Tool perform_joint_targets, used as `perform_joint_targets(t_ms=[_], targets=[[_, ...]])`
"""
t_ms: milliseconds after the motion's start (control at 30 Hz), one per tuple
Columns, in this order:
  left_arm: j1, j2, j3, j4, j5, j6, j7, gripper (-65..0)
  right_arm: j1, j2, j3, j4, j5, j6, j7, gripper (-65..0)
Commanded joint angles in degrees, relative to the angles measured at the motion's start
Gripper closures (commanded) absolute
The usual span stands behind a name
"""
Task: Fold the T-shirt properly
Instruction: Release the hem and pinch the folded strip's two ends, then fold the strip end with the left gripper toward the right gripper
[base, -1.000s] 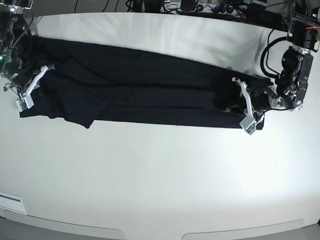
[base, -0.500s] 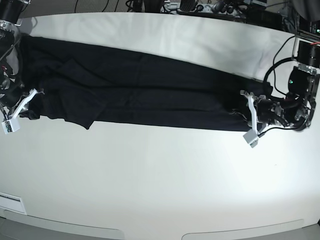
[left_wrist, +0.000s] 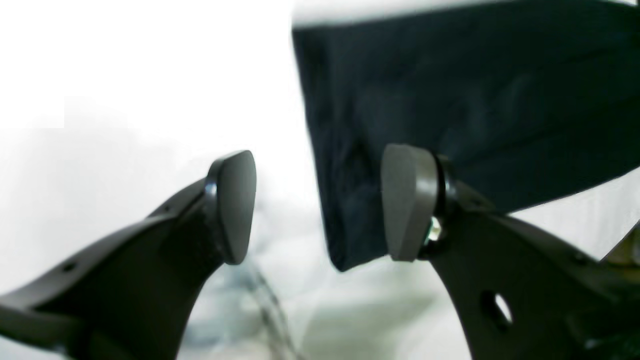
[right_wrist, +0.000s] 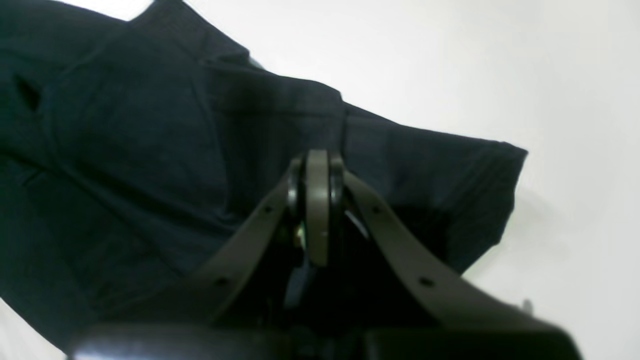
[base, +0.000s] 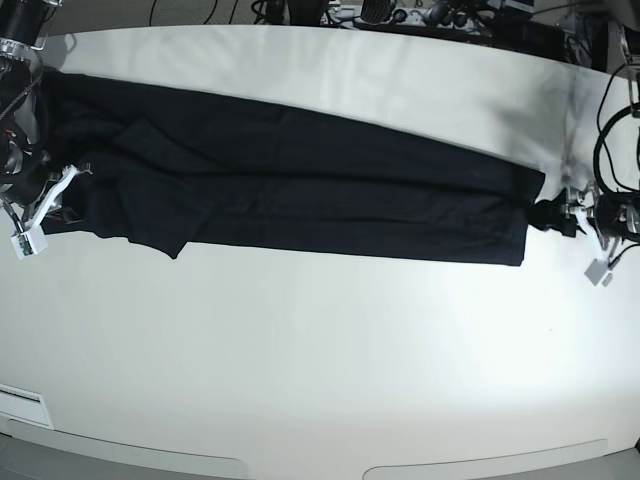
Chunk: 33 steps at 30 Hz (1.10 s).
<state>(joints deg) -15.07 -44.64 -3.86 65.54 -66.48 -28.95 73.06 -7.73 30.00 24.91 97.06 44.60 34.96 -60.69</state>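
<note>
The T-shirt (base: 290, 185), a long black band, lay across the table (base: 320, 350) from nine to three o'clock. It looked soft, light and limp, best pinched at hems or corners. The left gripper (left_wrist: 317, 207) stood spread beside its three o'clock end; the right gripper (right_wrist: 317, 210) was pressed together over the cloth. Bare table lay toward six o'clock.

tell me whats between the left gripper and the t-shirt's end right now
Only bare white table. In the base view the open left gripper sits just off the T-shirt end, holding nothing.
</note>
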Motion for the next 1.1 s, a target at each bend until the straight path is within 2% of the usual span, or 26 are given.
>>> perform_joint_targets(t_ms=[0, 200, 300, 400, 600, 633, 667, 733, 767, 867, 967, 1067], targets=[[-1.6, -1.0, -0.6, -1.0, -1.4, 0.1, -1.4, -41.0, 0.8, 1.3, 1.0, 0.9, 0.6, 0.1, 1.1, 0.0], [-1.6, 2.5, -0.6, -9.4, -1.4, -1.5, -3.6, -41.0, 0.8, 1.3, 3.4, 0.9, 0.6, 1.5, 1.3, 0.0], [-1.6, 5.0, -0.6, -11.3, -2.0, -2.1, -0.8, -41.0, 1.1, 1.5, 5.1, 0.9, 0.7, 1.5, 1.6, 0.0], [-1.6, 7.7, -0.5, -11.3, -5.2, -4.0, 5.7, -41.0, 1.2, 2.6, 5.6, 0.9, 2.1, 1.4, 1.7, 0.0], [-1.6, 10.0, 1.9, -11.3, -6.5, -4.1, 6.1, -39.4, 1.3, 4.5, 5.6, 0.9, 2.2, 1.4, 1.5, 0.0], [-1.6, 10.2, 2.2, -11.3, -6.4, -4.1, 6.1, -35.6, 1.2, 4.5, 5.6, 0.9, 2.2, 1.4, 1.5, 0.0], [-1.6, 10.3, 2.4, -11.3, -6.4, -4.1, 5.9, -28.6, 1.2, 4.5, 5.6, 0.9, 2.5, 1.4, 1.5, 0.0], [-1.6, 10.3, 2.3, -11.3, -6.1, -4.1, 5.2, -6.5, 1.2, 4.4, 5.6, 0.9, 4.1, 1.4, 1.5, 0.0], [-1.6, 10.3, 2.3, -11.3, -6.1, -4.0, 4.7, 0.0, 1.2, 4.4, 5.6, 0.9, 4.8, 1.5, 1.5, 0.0], [-1.6, 10.0, 2.3, -11.3, -6.1, -3.3, 3.7, 0.0, 0.5, 3.6, 5.4, 0.5, 4.8, 1.4, 1.5, 0.0], [-1.9, 10.0, 2.3, -11.3, -6.4, -3.0, 3.7, 0.0, -1.1, 1.4, 5.4, -1.4, 2.4, 1.5, 2.0, 0.0], [-2.4, 10.0, 2.3, -11.3, -8.1, -3.0, 3.7, 0.0, -2.5, -0.4, 5.4, -4.7, -1.8, 1.6, 5.5, 0.0]])
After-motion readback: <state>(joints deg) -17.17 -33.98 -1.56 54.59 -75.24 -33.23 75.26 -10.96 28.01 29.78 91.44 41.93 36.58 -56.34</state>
